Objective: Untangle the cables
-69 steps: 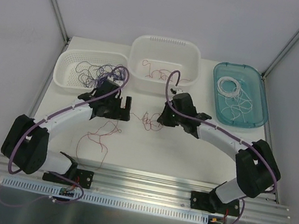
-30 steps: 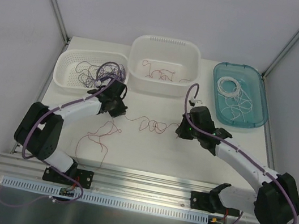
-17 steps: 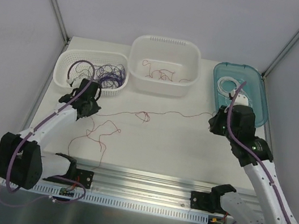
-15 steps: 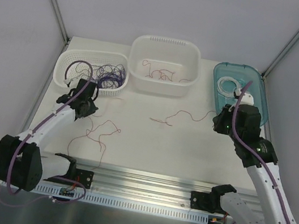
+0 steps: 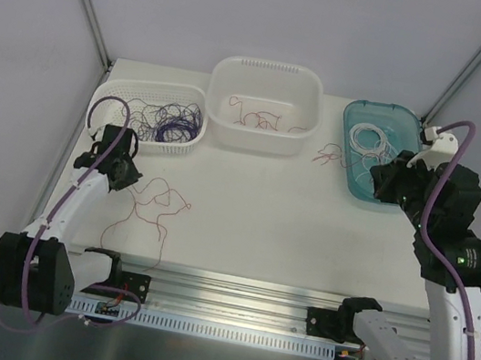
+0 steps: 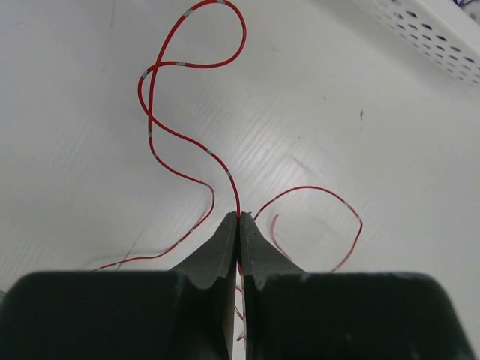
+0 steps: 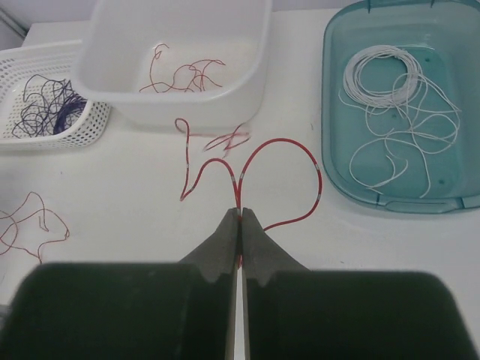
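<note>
White table [image 5: 254, 210], matte, set between pale walls. Along the far edge stood three containers in a row, the left two touching:
- left: white perforated basket [image 5: 101, 120];
- centre: white tub [image 5: 257, 138], deepest of the three;
- right: teal tray [image 5: 406, 138], shallow.

A long red wire [image 5: 160, 206] sprawled in loose curls on the bare surface, front left, near the basket. A second red wire [image 5: 328, 153] showed between tub and tray; whether it touched the surface could not be told. An aluminium rail [image 5: 232, 285] ran along the near edge.
</note>
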